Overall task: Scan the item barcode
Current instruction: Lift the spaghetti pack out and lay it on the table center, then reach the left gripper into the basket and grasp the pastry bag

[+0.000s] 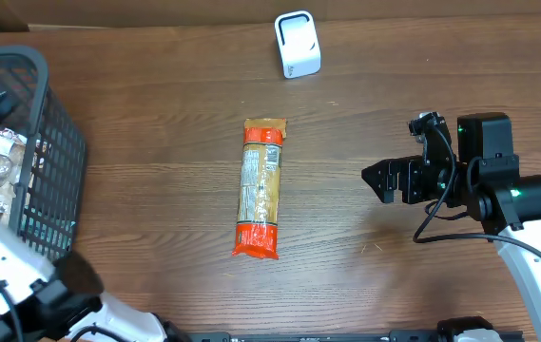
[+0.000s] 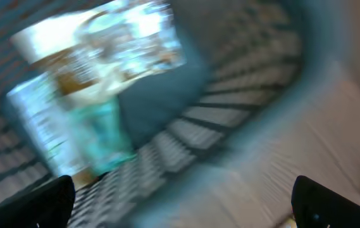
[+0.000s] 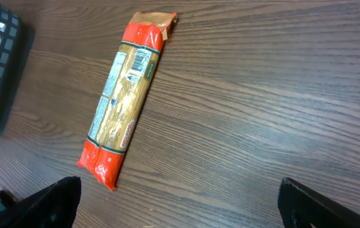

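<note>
- While the pasta packet (image 1: pixel 260 188) lies flat on the tabletop (image 1: pixel 156 104), between the basket (image 1: pixel 61 161) and my right hand (image 1: pixel 376 180), I judge that no scan step is done.
- My right hand is released, spread wide and empty, apart from the packet.
- My left hand (image 2: pixel 180 212) is likewise released, over the basket; that view is blurred.
- The barcode (image 3: pixel 140 61) faces up.
- Remaining, in my judgement: grasp the packet and present its barcode to the white scanner (image 1: pixel 298 45), well apart at the tabletop's far edge.
</note>
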{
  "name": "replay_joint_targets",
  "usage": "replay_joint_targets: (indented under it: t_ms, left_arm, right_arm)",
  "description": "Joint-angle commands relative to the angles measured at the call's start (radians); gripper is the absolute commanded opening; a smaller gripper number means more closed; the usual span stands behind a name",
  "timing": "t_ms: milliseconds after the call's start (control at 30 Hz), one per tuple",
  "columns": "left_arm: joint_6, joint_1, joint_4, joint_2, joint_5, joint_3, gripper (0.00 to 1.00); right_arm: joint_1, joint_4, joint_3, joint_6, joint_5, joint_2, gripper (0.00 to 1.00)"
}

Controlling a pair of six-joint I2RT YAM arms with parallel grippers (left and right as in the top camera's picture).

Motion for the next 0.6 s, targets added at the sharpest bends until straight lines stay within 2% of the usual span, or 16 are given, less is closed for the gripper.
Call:
replay_joint_targets:
  t_ms: [0,200,300,567]
  left_arm:
    - [-0.057,0.113,0.019,-0.001,0.005,-0.096,1.0]
    - [-0.095,0.232,0.146,-0.001,-0.032,-0.315,1.0]
    - [-0.097,0.272,0.27,-0.001,-0.032,-0.426,1.0]
    - [0.119,0.281,0.614,-0.001,-0.13,-0.726,1.0]
  right_arm:
    - [0.004,0.005,0.023,-0.001,-0.005,-0.003,1.0]
    - [0.004,0.005,0.023,-0.002,-0.005,-0.002,1.0]
    - [0.004,0.005,0.023,-0.002,-0.005,-0.002,1.0]
    - [0.004,0.004,0.023,-0.009,-0.004,-0.002,1.0]
